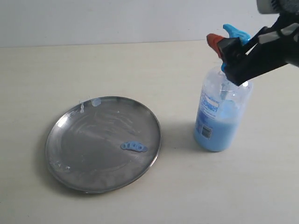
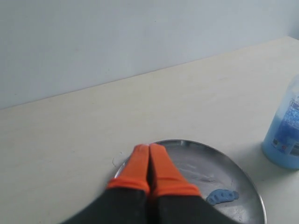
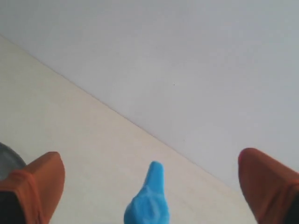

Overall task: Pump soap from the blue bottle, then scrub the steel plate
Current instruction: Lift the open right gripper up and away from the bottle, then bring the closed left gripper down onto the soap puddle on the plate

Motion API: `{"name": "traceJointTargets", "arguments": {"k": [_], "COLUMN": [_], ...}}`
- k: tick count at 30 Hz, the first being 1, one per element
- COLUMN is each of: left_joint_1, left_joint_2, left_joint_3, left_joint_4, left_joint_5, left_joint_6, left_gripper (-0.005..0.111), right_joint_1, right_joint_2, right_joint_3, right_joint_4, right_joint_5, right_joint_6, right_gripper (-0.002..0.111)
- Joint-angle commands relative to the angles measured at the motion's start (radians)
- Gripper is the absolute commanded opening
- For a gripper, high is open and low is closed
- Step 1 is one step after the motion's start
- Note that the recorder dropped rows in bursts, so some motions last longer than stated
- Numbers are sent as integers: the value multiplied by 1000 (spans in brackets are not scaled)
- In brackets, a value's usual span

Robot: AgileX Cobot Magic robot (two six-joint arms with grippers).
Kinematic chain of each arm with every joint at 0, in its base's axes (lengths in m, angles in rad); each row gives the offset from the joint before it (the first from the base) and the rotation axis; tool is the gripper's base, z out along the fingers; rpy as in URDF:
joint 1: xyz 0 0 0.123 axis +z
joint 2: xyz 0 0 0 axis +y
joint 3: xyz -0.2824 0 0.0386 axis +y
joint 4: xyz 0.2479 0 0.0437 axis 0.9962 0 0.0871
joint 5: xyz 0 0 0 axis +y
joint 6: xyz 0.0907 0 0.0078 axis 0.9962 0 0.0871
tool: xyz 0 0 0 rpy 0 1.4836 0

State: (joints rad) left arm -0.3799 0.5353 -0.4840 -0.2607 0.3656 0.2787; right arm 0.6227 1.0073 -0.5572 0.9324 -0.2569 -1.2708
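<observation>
The right end effector (image 3: 149, 186) is hanging spread wide, its orange fingers (image 3: 39, 179) flanking the pump head (image 3: 148, 200) of the bottle (image 1: 218, 119), which is standing upright toward the counter's (image 1: 140, 65) right edge. The plate (image 1: 84, 140) is lying apart from it, toward the near left corner, and a small blue squiggle of soap (image 1: 134, 147) is sitting on its bottle-side half. The left end effector (image 2: 150, 161) is hovering on the near side of the plate, fingers pressed together with nothing between them.
</observation>
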Motion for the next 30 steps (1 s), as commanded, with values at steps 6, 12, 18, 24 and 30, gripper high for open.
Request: {"name": "traceJointTargets", "arguments": {"k": [6,12,18,24,30], "left_joint_1": [2,2,-2,-2,-2], "left_joint_2": [-3,-3,-3,-3,-3], "left_joint_3": [7,7,7,7,7], "left_joint_4": [-11,-11,-16,-31,-31], "left_joint_5": [-21,-19,-17,-22,-2], "left_joint_6": [-2,-2,-2,-2,1], "left_gripper": [0,0,0,0,0], "right_joint_1": [-3,-3,-3,-3,-3], "right_joint_2": [-122,-158,-150,-68,-71], "right_joint_3": [-145,-204,-250,-410,-488], "right_joint_4": [252,248,-419,-1232,-1144], "right_joint_5": [171,412,650,1095,1302], "right_joint_6": [-202,-105,576,1319,1247], "right_gripper": [94,80,76,77,73]}}
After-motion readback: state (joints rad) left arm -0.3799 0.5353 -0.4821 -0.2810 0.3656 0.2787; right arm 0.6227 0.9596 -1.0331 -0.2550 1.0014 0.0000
